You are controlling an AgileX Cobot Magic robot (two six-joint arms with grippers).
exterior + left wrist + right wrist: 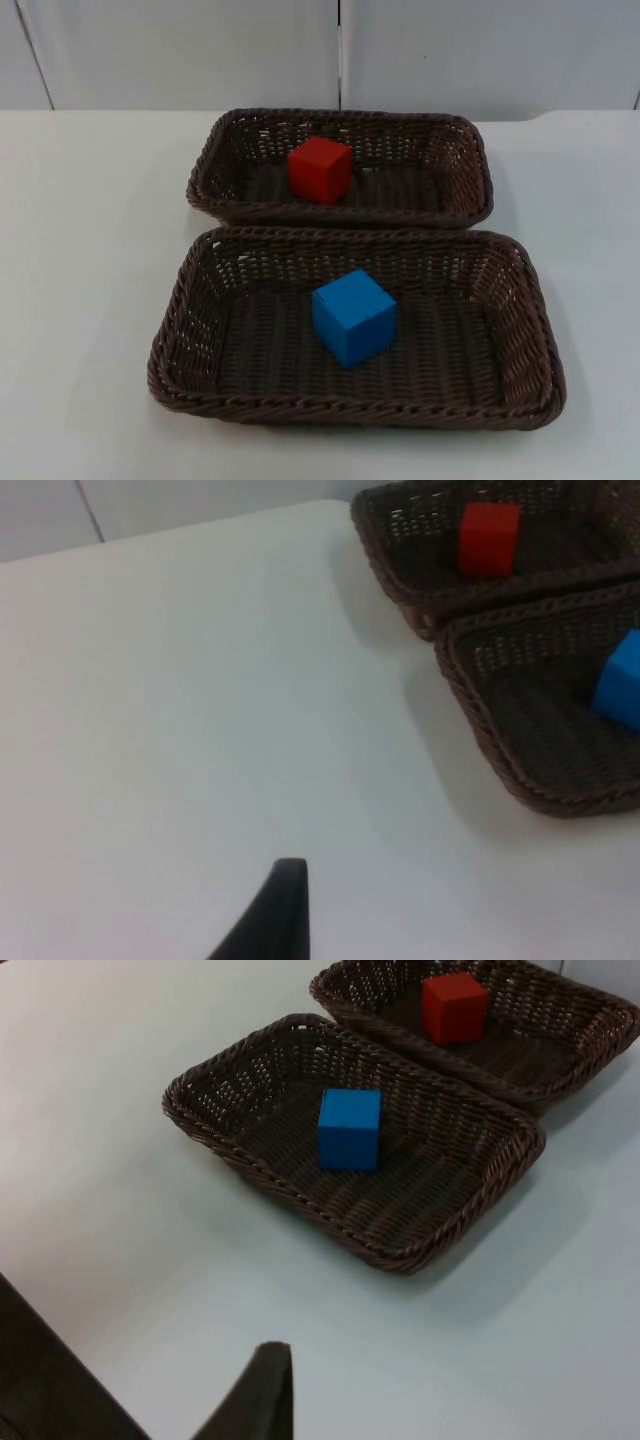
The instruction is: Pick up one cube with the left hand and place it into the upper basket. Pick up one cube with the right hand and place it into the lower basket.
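Observation:
A red cube [320, 170] sits inside the upper wicker basket [478, 170], left of its middle. A blue cube [354, 317] rests near the middle of the lower basket [172, 340]. The left wrist view has the red cube [489, 538] and the blue cube [620, 685] in their baskets, with my left gripper [275, 910] over bare table well to their left. In the right wrist view, my right gripper [262, 1390] hangs over bare table, in front of the lower basket [180, 1112] that holds the blue cube [349, 1128].
The two dark brown baskets lie close together, one behind the other, on the white table [90, 250]. A grey partition wall [200, 50] closes the far side. Open table runs left and right of the baskets.

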